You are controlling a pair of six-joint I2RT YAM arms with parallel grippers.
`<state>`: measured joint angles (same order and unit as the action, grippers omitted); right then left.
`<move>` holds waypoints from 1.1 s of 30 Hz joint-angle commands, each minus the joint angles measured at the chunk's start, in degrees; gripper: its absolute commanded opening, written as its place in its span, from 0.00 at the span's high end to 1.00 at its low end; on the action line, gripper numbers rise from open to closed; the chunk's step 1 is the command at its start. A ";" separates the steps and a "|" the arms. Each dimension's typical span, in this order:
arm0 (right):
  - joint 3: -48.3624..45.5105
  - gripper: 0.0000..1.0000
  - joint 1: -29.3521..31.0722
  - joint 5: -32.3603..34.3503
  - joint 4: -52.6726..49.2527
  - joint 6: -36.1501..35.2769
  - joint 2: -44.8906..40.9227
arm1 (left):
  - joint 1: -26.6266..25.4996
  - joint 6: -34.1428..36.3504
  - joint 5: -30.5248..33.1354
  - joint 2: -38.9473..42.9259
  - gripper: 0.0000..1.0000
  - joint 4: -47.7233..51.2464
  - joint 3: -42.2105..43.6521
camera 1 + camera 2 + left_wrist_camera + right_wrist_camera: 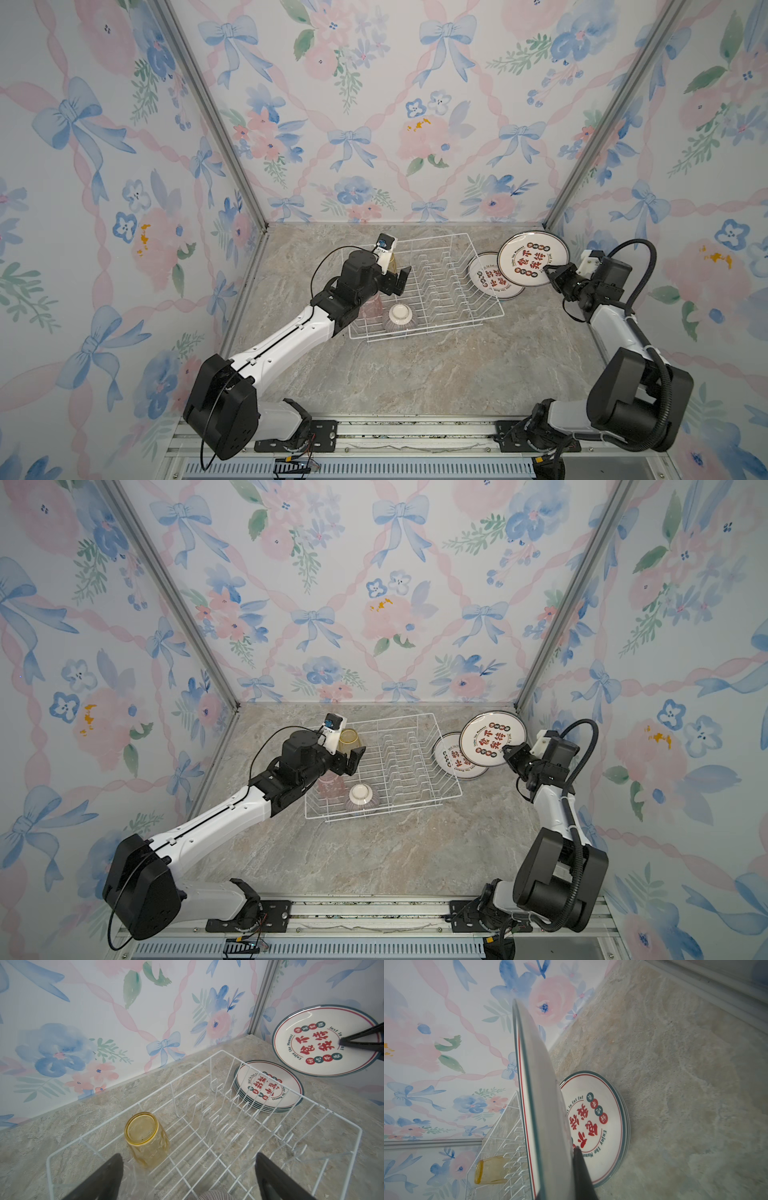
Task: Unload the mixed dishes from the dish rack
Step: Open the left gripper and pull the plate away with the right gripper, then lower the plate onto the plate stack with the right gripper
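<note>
Fingers (582, 1172) of the right gripper (549, 272) are clenched on the rim of one printed plate (533, 258). They hold it tilted up on edge, clear of the marble countertop (415, 374). Its printed face is turned toward the top views, and the right wrist view shows it almost edge-on. Fingers (104, 1176) of the left gripper (188, 1155) are spread wide with nothing between them. They hover over the left part of the dish rack (449, 297).

That white wire rack sits on the countertop toward the back, about midway from left to right, with its row of plate prongs running through its centre. Just beside its right wall, outside it, a stack of plates (485, 275) lies flat on the countertop. The held plate overlaps the stack's far right edge in both top views, and the gripped rim points away from the rack.

Inside the rack, the yellow tumbler (147, 1138) stands in the far left corner. In the left wrist view it is just ahead of one left finger, off the line between the two tips. The pink tumbler (331, 783) stands nearer, partly hidden under the left wrist. The striped bowl (400, 318) rests upside down, white foot up, at the rack's near edge, beside the pink tumbler and below the open left fingers.
</note>
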<state>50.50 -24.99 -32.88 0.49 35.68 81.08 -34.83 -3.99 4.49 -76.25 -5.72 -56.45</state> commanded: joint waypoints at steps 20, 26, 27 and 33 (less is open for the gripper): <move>3.99 1.00 8.57 -4.34 11.54 5.01 20.84 | 2.21 0.24 -0.04 1.37 0.02 0.97 0.59; 3.42 0.93 8.89 -4.60 12.22 6.23 22.39 | 2.36 0.38 -0.33 1.20 0.02 1.36 0.22; 3.30 0.89 8.90 -4.60 11.40 5.90 22.29 | 2.39 0.43 -0.46 1.14 0.02 1.36 0.21; 5.01 0.70 9.27 -2.18 0.36 -0.35 20.02 | 2.49 0.47 -1.35 0.80 0.02 1.32 -0.02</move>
<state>53.15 -16.67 -35.92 7.57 39.53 102.45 -32.80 -4.03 4.23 -75.90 -5.48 -56.34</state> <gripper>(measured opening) 0.265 0.979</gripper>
